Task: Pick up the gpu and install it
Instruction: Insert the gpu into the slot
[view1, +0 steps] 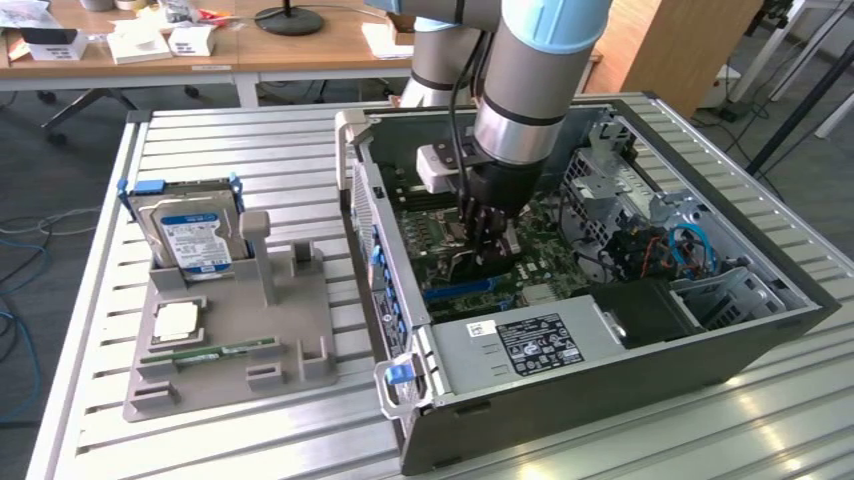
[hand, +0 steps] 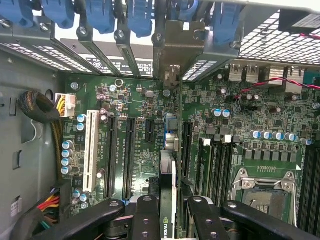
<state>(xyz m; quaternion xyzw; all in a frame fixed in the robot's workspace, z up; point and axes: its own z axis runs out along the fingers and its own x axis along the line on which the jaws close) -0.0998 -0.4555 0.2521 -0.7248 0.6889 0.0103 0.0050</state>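
My end effector (view1: 489, 232) pinches the gpu (hand: 168, 192) edge-on, just above the motherboard (hand: 135, 100) slots inside the open computer case (view1: 601, 400).

From my console the arm (view1: 534, 70) reads as a thick grey-silver tube with a pale blue cap at its joint. A black ring sits where the tube meets a brushed-metal wrist section. A thin black cable (view1: 458, 95) runs down its side. A small white box (view1: 441, 168) is fixed beside the wrist; I take it for the camera housing, though I can't make out a lens. Below that the gripper (view1: 491, 240) is all black. In the wrist view its fingers (hand: 145, 217) are matte black bars flanked by rounded outer links (hand: 90, 217), each studded with small silver round-headed screws (hand: 114, 204).
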